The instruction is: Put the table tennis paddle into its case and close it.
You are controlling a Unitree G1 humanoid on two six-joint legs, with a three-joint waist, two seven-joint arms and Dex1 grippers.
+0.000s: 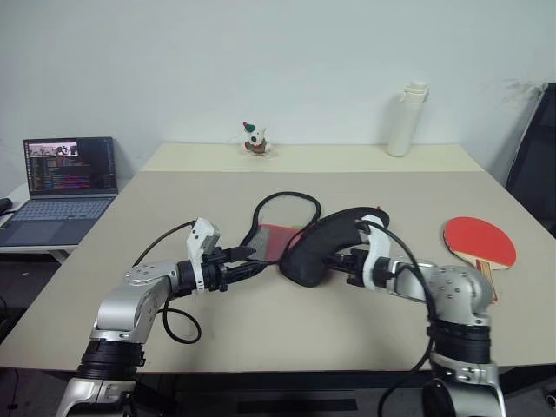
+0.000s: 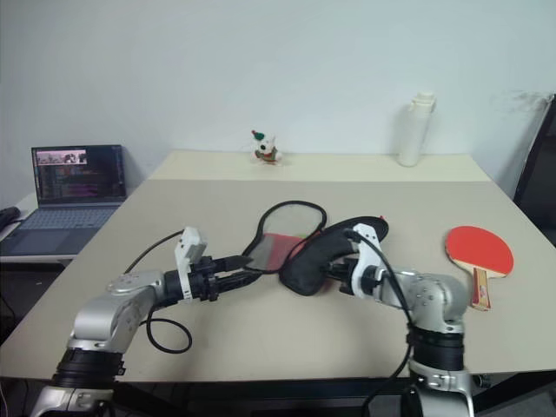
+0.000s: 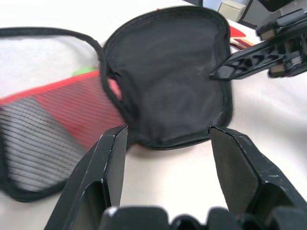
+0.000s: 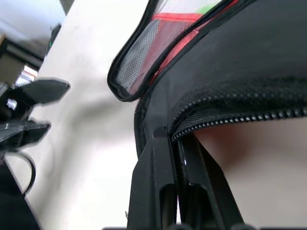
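The case lies unzipped at the table's middle. Its red mesh half rests flat, and its black half arches up above the table. My right gripper is shut on the black half's zipper edge and holds it raised. My left gripper hovers open just left of the case, level with the mesh half. In the left wrist view the case's black end sits just ahead of the open fingers. The table tennis paddle lies red face up at the right, apart from both grippers.
An open laptop sits on a lower side table at the left. A white bottle and a small figurine stand along the far edge. A dark chair is at the right.
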